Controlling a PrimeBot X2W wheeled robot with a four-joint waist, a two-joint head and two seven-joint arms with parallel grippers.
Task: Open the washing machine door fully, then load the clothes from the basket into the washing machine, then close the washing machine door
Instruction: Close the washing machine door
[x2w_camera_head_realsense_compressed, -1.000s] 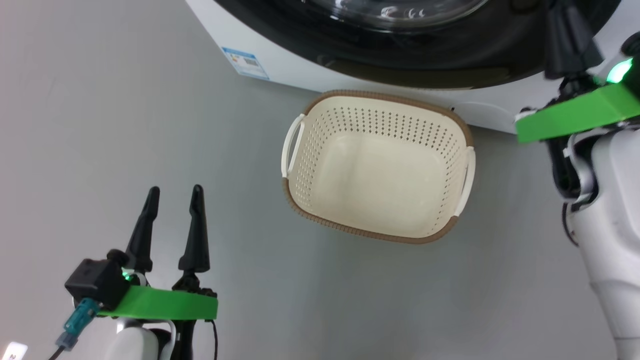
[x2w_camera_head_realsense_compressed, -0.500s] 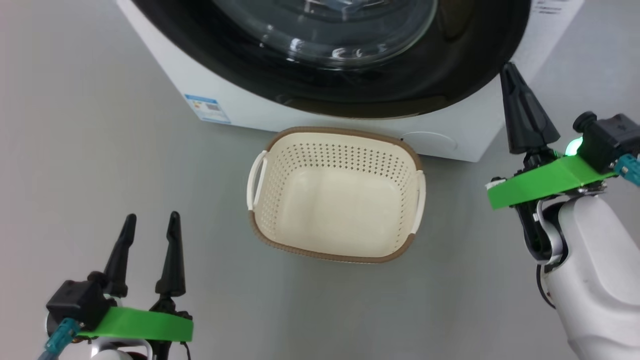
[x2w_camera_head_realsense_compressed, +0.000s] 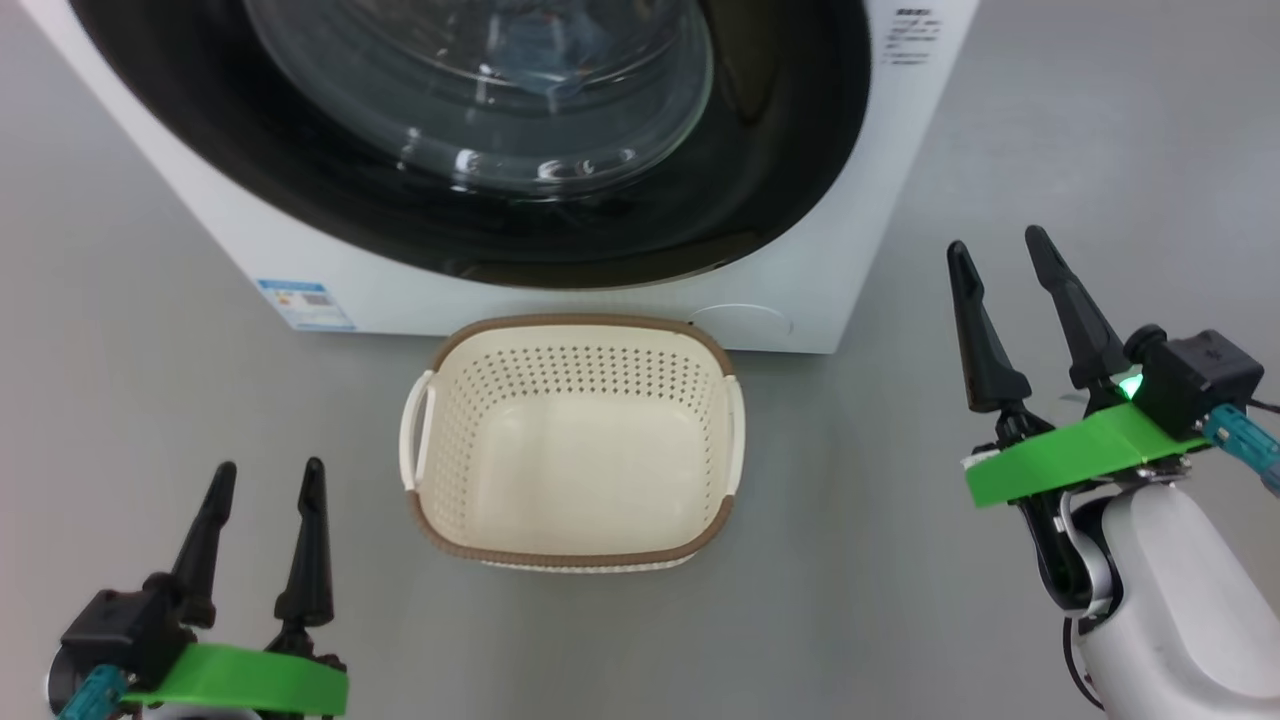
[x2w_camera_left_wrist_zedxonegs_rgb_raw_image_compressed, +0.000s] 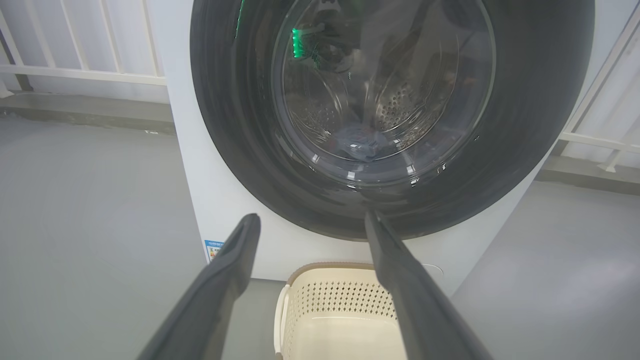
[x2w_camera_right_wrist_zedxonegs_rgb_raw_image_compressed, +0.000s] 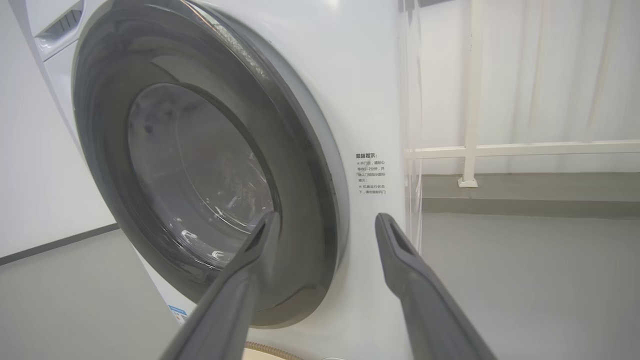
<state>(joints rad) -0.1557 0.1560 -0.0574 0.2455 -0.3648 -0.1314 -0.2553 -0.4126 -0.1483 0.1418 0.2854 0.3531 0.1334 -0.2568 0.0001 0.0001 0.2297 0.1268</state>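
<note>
Though dim from left wrist, clothes perhaps.

The washing machine is white, its door glossy black, the perforated basket cream with brown rim.

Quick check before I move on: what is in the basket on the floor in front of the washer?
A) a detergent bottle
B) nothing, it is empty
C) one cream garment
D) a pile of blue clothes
B: the head view looks straight down into the basket, and its bare cream bottom and perforated walls show all the way round with nothing lying inside.
</note>
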